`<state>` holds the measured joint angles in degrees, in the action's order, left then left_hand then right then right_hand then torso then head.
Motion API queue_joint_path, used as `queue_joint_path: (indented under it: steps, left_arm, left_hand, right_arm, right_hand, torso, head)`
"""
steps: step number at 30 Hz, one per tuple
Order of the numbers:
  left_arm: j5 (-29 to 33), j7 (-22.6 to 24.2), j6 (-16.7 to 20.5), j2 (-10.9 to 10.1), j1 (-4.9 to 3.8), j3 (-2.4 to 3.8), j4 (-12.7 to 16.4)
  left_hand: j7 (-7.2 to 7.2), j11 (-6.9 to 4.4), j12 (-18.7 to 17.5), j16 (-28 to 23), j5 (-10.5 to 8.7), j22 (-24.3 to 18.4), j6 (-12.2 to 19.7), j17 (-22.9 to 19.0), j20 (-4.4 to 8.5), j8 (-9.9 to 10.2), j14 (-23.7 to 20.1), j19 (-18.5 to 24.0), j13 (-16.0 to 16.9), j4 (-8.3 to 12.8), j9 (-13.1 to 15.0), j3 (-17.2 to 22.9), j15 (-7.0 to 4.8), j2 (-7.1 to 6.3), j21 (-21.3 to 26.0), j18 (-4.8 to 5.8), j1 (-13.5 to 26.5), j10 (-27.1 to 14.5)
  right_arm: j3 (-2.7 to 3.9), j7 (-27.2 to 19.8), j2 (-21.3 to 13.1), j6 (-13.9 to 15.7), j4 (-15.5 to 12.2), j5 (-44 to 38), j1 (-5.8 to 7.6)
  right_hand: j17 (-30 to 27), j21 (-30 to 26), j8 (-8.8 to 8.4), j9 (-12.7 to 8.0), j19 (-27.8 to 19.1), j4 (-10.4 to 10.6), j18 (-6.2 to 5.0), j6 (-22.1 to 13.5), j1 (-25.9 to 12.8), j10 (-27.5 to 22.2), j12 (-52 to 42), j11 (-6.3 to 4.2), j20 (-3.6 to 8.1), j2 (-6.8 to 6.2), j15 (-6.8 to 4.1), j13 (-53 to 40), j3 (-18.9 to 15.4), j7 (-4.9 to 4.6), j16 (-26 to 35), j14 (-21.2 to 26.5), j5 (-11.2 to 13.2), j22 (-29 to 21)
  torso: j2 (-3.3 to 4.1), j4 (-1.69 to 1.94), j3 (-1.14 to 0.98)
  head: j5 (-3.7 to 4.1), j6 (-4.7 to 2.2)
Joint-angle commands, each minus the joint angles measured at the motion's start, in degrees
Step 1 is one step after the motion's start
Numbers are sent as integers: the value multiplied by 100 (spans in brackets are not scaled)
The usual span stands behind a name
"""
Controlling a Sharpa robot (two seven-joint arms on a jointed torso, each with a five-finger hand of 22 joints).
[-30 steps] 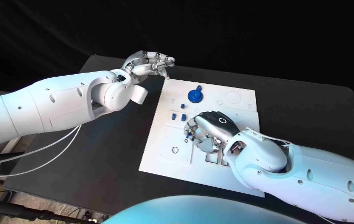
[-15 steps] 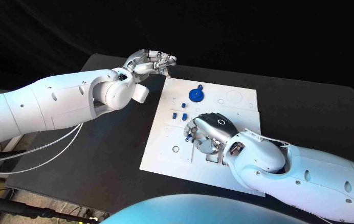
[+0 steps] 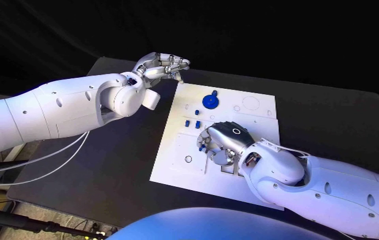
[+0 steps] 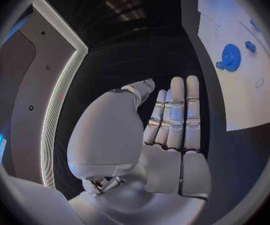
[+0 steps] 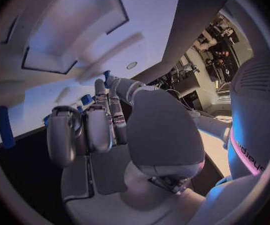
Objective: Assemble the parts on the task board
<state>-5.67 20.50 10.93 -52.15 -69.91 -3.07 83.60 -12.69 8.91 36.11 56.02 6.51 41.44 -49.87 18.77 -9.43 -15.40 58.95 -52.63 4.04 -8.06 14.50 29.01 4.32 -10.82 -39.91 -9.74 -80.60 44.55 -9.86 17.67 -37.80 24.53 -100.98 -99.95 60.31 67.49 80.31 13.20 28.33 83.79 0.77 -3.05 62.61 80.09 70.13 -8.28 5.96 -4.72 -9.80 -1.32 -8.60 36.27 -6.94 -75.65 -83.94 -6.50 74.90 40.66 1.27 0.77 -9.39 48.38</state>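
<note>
The white task board (image 3: pixel 254 120) lies mid-table. A blue gear (image 3: pixel 210 101) sits near its far edge, also seen in the left wrist view as the blue gear (image 4: pixel 230 51). Two small blue pegs (image 3: pixel 192 124) stand left of my right hand (image 3: pixel 227 139). That hand hovers over the board's middle with its fingers curled down. In the right wrist view a small blue part (image 5: pixel 107 76) shows at the meeting tips of thumb and finger, seemingly pinched. My left hand (image 3: pixel 162 67) hovers off the board's far left corner, fingers straight and holding nothing.
The black table (image 3: pixel 118 158) spreads wide to the left of the board. White cables (image 3: pixel 47 163) hang off the table's left edge beneath my left arm. Recessed outlines and round holes (image 3: pixel 188 159) mark the board's near-left area.
My right hand has settled slightly lower over the board's middle. The left hand has stayed in place.
</note>
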Motion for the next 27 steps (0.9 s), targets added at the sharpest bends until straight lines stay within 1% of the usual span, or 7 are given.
queue_joint_path:
  steps: [1,10,15,18,23,27]
  left_arm:
    - [30,57,-100,11,-4,4,10]
    - [30,54,-90,5,-4,4,12]
    - [30,50,-88,6,-4,4,12]
    - [30,50,-61,6,-4,4,9]
    - [30,47,-45,5,-4,4,6]
    - [30,43,-43,2,-4,4,6]
  left_hand:
    - [6,5,1,-36,3,-5,27,-7,-39,30,-26,16,2,6,-4,-28,17,17,40,-68,31,-25]
    - [7,5,3,-36,4,-9,29,-7,-40,31,-27,15,3,5,-4,-32,17,19,45,-68,31,-28]
    - [7,5,3,-36,4,-9,29,-7,-40,31,-27,15,3,5,-4,-32,17,19,45,-68,31,-28]
    - [6,5,3,-37,9,-13,34,-8,-40,34,-29,13,2,7,-5,-31,16,24,51,-70,24,-37]
    - [2,9,-3,-37,10,-18,56,-8,-41,46,-29,8,-1,11,-8,-35,17,22,59,-71,17,-64]
    - [0,10,-5,-37,11,-19,61,-8,-41,49,-29,7,-1,11,-9,-36,17,21,60,-71,17,-70]
  right_arm:
    - [-6,32,25,-166,23,-179,-10]
    - [-18,53,59,-289,55,-398,-29]
    - [-24,41,88,-309,52,-427,-45]
    - [-26,16,101,-312,57,-403,-57]
    - [-31,-4,107,-323,86,-372,-76]
    - [-33,-3,111,-303,105,-360,-89]
  right_hand:
    - [-9,-33,-3,14,196,-30,89,-18,-30,272,-8,-301,30,60,-16,-13,-16,-20,33,-142,-35,1095]
    - [-8,-23,-3,17,201,-30,91,-18,-35,272,-7,-300,28,61,-15,-18,-20,-20,32,-142,-34,1100]
    - [-6,-28,-3,19,199,-30,90,-18,-42,270,-6,-299,28,59,-14,-22,-25,-21,30,-143,-32,1098]
    - [-10,-31,-3,21,198,-30,89,-18,-46,270,-5,-299,27,57,-14,-24,-28,-21,33,-142,-31,1097]
    - [-19,-34,-2,24,196,-31,89,-17,-53,268,-4,-299,26,53,-13,-29,-36,-20,38,-141,-28,1097]
    - [-29,-25,-39,25,200,-72,91,-64,-67,204,33,-285,18,8,-3,-59,-73,-33,43,-138,6,1105]
  torso:
    - [1,3,2]
    - [-1,1,2]
    - [0,2,1]
    - [0,2,2]
    - [1,2,2]
    - [1,1,1]
  head:
    - [3,12]
    - [15,17]
    - [5,20]
    - [23,29]
    - [29,41]
    - [40,60]
